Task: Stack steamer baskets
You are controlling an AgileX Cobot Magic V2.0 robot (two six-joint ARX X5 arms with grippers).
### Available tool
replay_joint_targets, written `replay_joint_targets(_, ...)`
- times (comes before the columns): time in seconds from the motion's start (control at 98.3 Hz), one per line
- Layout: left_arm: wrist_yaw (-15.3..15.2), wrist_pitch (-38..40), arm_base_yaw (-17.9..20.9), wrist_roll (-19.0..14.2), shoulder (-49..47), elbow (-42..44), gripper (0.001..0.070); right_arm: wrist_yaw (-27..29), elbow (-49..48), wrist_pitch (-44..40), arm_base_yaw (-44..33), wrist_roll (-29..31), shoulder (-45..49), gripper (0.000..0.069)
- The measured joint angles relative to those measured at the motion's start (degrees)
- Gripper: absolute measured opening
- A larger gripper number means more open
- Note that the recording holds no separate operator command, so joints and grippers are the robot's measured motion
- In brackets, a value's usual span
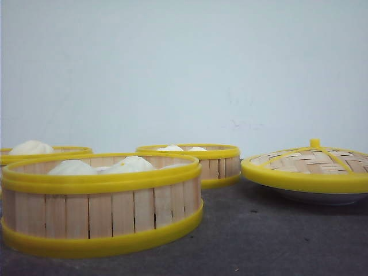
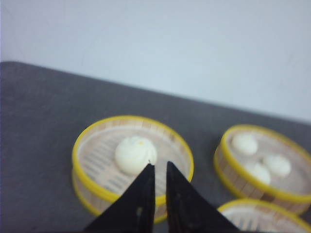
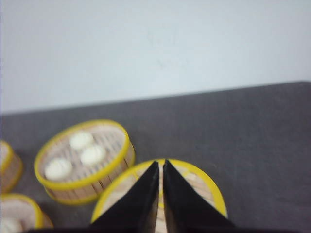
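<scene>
Left gripper, right gripper nearly closed, empty; steamer baskets yellow-rimmed, unstacked

**Bamboo, Plastic and Matt Grey**

The steamer baskets show pale, dull bamboo slats between smooth yellow plastic rims. The lid, right of frame, is woven bamboo. The table looks matt, grainy grey.

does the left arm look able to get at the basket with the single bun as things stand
Probably yes. The left tool hangs above the single-bun basket with nothing between them, and its open top faces up. The fingers look nearly closed, so they would likely need to open to take the rim.
</scene>
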Motion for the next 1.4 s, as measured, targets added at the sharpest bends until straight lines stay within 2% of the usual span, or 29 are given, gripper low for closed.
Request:
replay_joint_targets(0.112,1.09,-5.57,0.0,3.69,7.08,6.73,0.0014,-0.02,5.68,-4.81,0.0,-3.48,7.61,0.001)
replay_joint_targets(0.244,1.36,-10.69,0.0,6.97,14.29,10.4,0.0014,0.0,6.36,-7.82,0.0,-5.35,15.32,0.001)
replay_joint_targets(0.397,1.38,-13.9,0.0,8.07,19.52,10.4,0.0014,0.07,5.97,-10.27,0.0,-6.67,22.45,0.001)
replay_joint_targets(0.6,1.42,-15.28,0.0,8.41,21.07,10.4,0.0014,0.11,5.97,-10.36,0.0,-7.93,26.82,0.0022)
replay_joint_targets(0.651,1.4,-15.39,0.0,8.41,21.33,10.4,0.0019,0.13,5.97,-10.36,0.0,-8.09,27.3,0.0078)
replay_joint_targets(0.722,1.4,-15.37,0.0,8.41,21.35,10.4,0.0075,0.13,5.97,-10.36,0.0,-8.15,27.41,0.0227)
replay_joint_targets(0.824,1.42,-15.37,0.0,8.41,21.35,10.4,0.0269,0.13,5.97,-10.34,0.0,-8.2,27.39,0.0469)
replay_joint_targets(0.895,1.42,-15.37,0.0,8.44,21.35,10.4,0.0374,0.13,5.97,-10.34,0.0,-8.2,27.39,0.0555)
replay_joint_targets(0.966,1.4,-15.37,0.0,8.44,21.35,10.4,0.0413,0.02,5.97,-9.79,0.0,-8.2,27.5,0.0587)
replay_joint_targets(1.129,1.4,-15.15,0.0,8.44,21.35,10.4,0.0428,-2.16,6.16,-4.42,1.92,-7.85,30.97,0.06)
replay_joint_targets(1.272,1.42,-14.56,0.0,8.44,21.35,10.4,0.0428,-3.96,10.36,-3.06,5.44,-7.13,40.24,0.0601)
replay_joint_targets(1.404,1.42,-14.4,0.0,8.44,21.35,10.4,0.0428,-4.02,19.85,-2.73,8.81,-6.32,51.32,0.0601)
